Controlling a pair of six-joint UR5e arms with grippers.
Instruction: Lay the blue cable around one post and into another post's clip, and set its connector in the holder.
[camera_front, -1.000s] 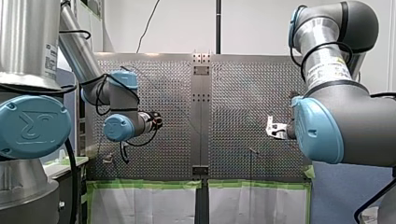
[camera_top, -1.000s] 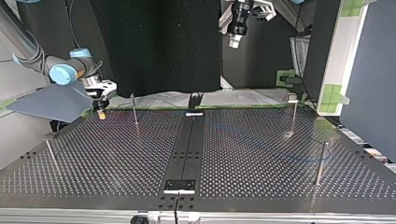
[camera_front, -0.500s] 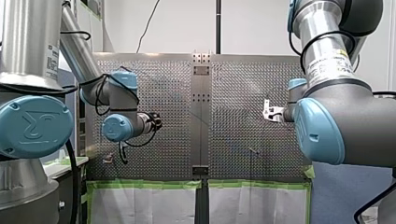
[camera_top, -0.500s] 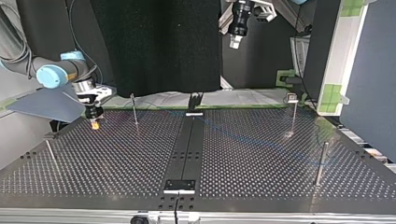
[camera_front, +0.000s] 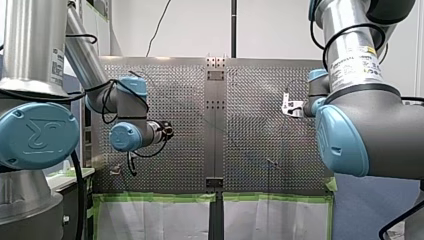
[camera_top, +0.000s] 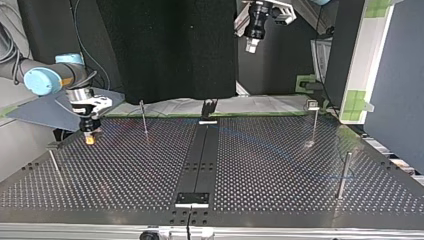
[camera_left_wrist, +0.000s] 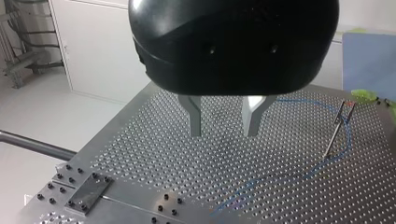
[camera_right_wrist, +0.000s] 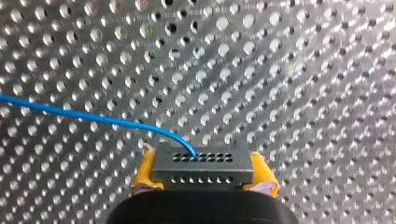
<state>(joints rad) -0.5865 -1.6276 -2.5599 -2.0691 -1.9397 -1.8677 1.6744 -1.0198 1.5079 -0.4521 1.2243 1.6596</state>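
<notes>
- perforated table (camera_top: 275, 165): thin post (camera_top: 144, 117) standing near right gripper (camera_top: 90, 139).
- left gripper (camera_left_wrist: 223, 128): fingers spread, empty, high above table.
- right gripper: yellow pads clamping connector (camera_right_wrist: 203, 161), low over table.
- blue cable (camera_right_wrist: 84, 114): runs from connector, lies beside clip post (camera_left_wrist: 335, 133).

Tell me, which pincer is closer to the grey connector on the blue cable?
Right. My right pincer is shut on the connector, squeezing it between yellow pads low over the table. My left pincer hangs open, high above the table, apart from it.
</notes>
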